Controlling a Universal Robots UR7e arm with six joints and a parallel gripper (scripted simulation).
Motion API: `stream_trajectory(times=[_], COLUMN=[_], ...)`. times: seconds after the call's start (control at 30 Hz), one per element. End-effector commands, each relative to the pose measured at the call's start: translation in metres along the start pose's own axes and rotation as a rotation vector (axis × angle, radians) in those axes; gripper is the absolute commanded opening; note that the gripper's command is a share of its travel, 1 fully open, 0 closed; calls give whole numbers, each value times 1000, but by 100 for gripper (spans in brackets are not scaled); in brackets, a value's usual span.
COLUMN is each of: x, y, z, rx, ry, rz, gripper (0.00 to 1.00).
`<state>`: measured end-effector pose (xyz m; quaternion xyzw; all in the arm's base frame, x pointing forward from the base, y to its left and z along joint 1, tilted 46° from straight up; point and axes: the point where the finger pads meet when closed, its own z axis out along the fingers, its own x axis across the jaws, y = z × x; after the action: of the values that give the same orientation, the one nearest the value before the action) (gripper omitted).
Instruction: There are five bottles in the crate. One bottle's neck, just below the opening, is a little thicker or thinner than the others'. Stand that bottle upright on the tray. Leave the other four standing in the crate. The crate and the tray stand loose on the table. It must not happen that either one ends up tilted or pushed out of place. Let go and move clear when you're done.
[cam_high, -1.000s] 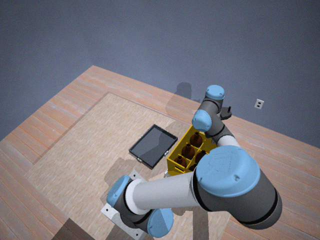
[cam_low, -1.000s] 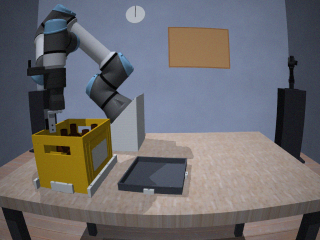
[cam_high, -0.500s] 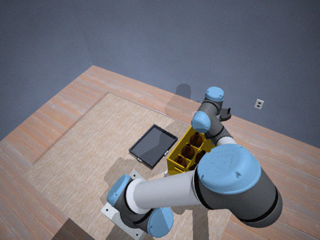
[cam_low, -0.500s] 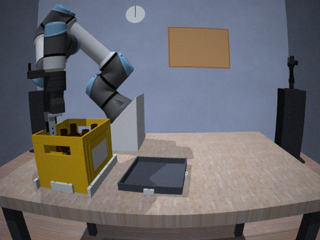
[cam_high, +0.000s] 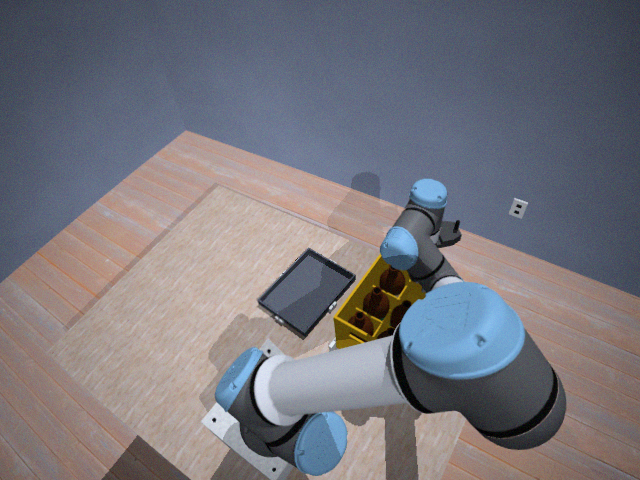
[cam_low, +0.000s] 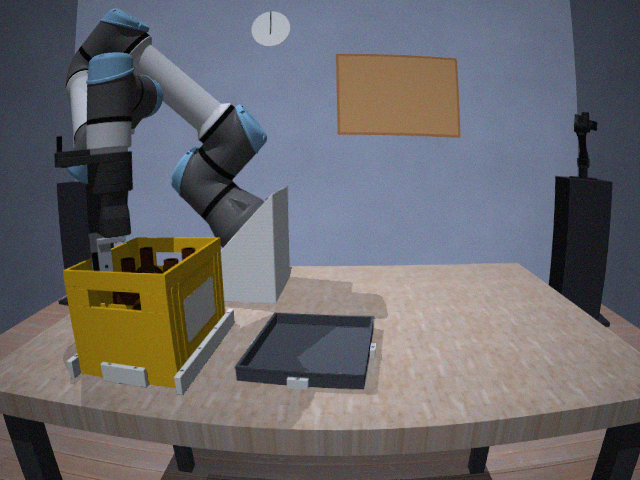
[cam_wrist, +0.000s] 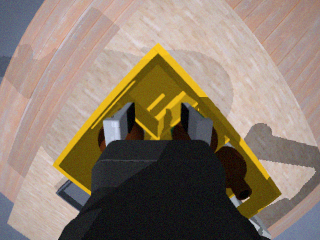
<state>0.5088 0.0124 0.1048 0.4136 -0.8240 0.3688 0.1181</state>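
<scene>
Brown long-necked bottles, inside yellow crate, exterior view's near-left worktop corner; odd neck indistinguishable. Gripper: fingers apart, at crate's mouth. Dark tray, bottle-free, toward near edge. Worktop: pale wood. Blue wall: corkboard, clock.
</scene>
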Motion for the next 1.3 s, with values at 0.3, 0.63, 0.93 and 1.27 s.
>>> stream_trajectory(times=[0.3,0.63,0.93,1.27], x=[0,0,0,0], y=[0,0,0,0], z=[10,12,12,12], rx=[1,1,1,1], ry=[-1,-1,-1,-1], rz=[0,0,0,0], gripper=[100,100,100,100])
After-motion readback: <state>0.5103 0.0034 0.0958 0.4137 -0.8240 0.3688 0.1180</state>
